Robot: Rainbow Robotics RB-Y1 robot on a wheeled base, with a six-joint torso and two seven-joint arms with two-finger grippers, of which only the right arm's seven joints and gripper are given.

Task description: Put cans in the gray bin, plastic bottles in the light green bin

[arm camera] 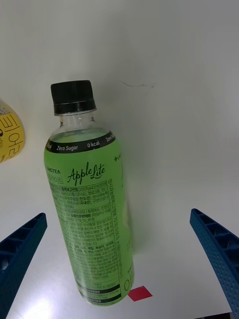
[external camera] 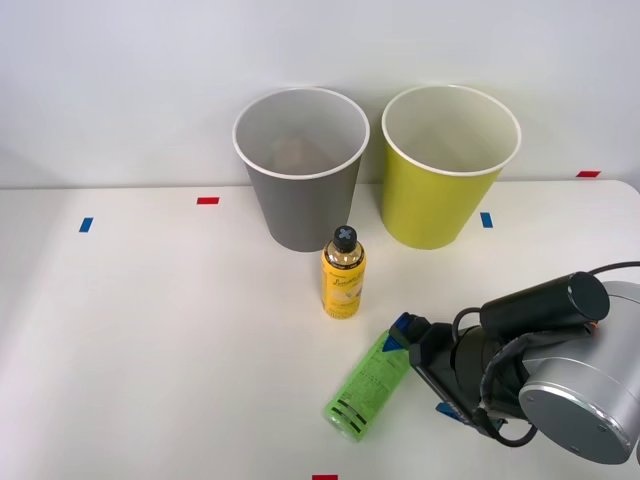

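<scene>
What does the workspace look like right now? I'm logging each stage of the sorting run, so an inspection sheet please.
Surface: white table with small red and blue tape marks.
Job's things: green bottle lying on its side near the front, black cap on; gray bin and light green bin upright side by side at the back, apart from each other.
Clutter: yellow can standing upright in front of the gray bin, not touching it.
Grippers: right gripper open, blue fingers either side of the bottle, not touching it.
Cables: black cable looping over the right arm.
Surroundings: plain pale wall behind the table.
</scene>
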